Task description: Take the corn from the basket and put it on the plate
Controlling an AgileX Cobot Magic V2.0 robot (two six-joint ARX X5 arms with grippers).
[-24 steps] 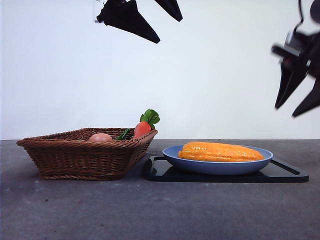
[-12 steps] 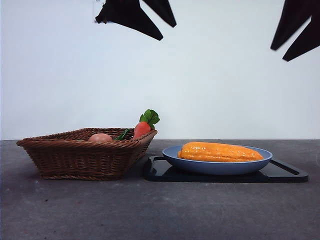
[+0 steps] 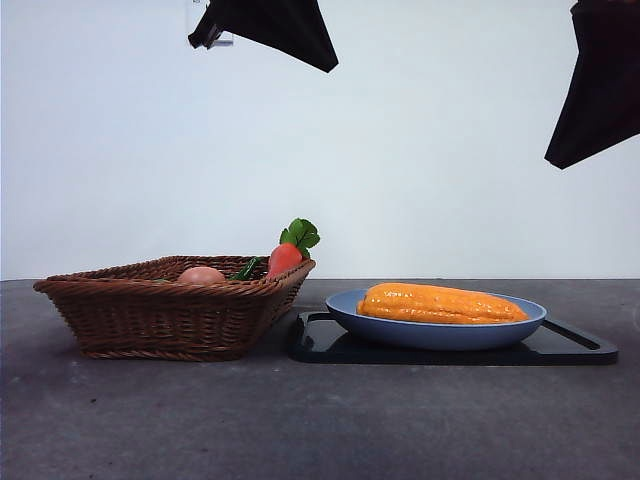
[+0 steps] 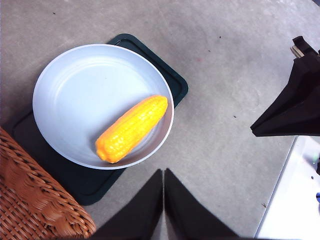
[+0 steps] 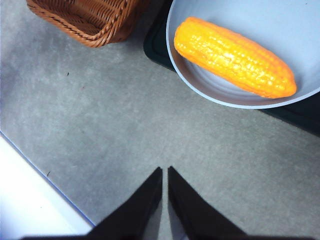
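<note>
1. Corn point(image 3: 441, 303) lies flat in the blue plate point(image 3: 436, 333), its long side running left to right in the front view.
2. Left pincer point(image 4: 163, 200) is clenched, holding nothing, high up.
3. Right pincer point(image 5: 165, 197) is clenched too, holding nothing.

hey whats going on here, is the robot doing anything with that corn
Nothing is being handled right now. The corn lies on the blue plate, which sits on a black tray beside the wicker basket. A carrot and a pinkish rounded item are in the basket. The left gripper and right gripper both hang high above the table, fingers shut and empty.
</note>
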